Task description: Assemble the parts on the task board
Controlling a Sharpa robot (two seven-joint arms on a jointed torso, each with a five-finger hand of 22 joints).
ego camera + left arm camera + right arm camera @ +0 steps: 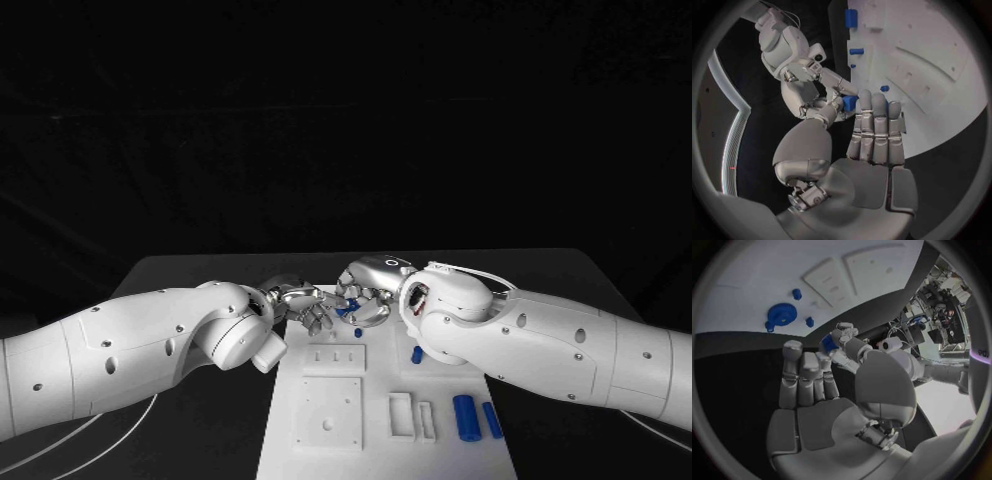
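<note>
Both hands meet above the far end of the white task board [375, 445]. A small blue part [346, 310] sits between them. In the left wrist view the right hand pinches the blue part [848, 103] between thumb and fingers, and the left hand reaches its fingertips onto it. In the right wrist view the right hand [811, 390] has thumb and fingers at the blue part [828, 344], with the left hand [847, 334] on its other side. In the head view the left hand [300, 300] and right hand [372, 285] touch.
Loose blue parts lie on the board: a short peg [358, 332], another [417, 354], two long cylinders [464, 415] [492, 420]. White blocks [329, 412] [400, 415] stand on the board's near half. A blue disc [782, 315] lies on the board near the hands.
</note>
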